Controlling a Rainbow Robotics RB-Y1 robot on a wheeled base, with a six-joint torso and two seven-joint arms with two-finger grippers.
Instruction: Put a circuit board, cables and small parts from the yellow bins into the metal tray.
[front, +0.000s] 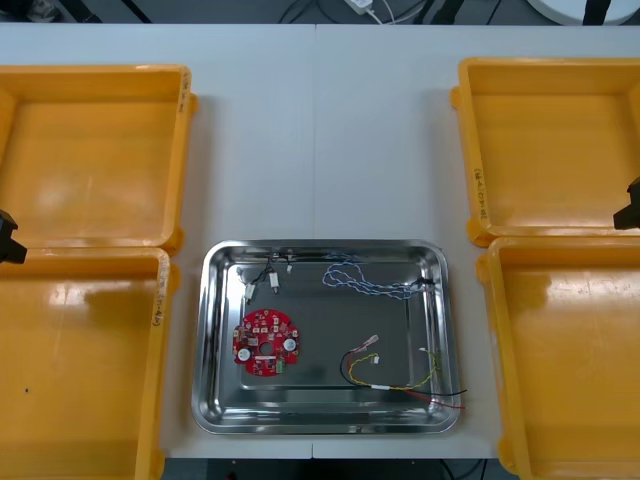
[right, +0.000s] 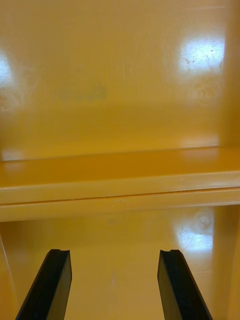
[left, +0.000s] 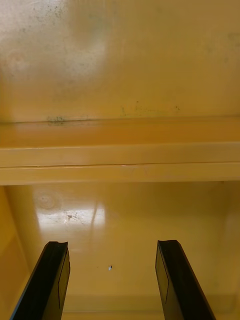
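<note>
Pale and smooth, the desk (front: 315, 130) carries two yellow bins at each side: the far left bin (front: 95, 150) and near left bin (front: 80, 370), the far right bin (front: 555, 140) and near right bin (front: 570, 360). Between the two near bins sits the shiny metal tray (front: 322, 427). Inside it, the round red circuit board (front: 266, 342) lies toward the tray's left side. The twisted blue and white cable (front: 365, 282) stretches along the far part of the tray, the black cable (front: 262, 275) curls just beyond the board, and the red and yellow cable (front: 400, 385) lies in the near right corner, its tip reaching the rim. The left claw (front: 7, 238) shows as a dark shape at the outer edge of the left bins, over the seam where they meet, well apart from the tray and the board. In its wrist view its fingers (left: 50, 280) stand wide apart with nothing between them, above a bin floor marked by a tiny dark speck (left: 110, 267), with the joined rims of the two bins just beyond. The right claw (front: 630, 205) sits likewise at the outer edge of the right bins, far from the tray. Its fingers (right: 177, 282) are spread and hold nothing, above orange-looking bin floor with the two rims ahead.
</note>
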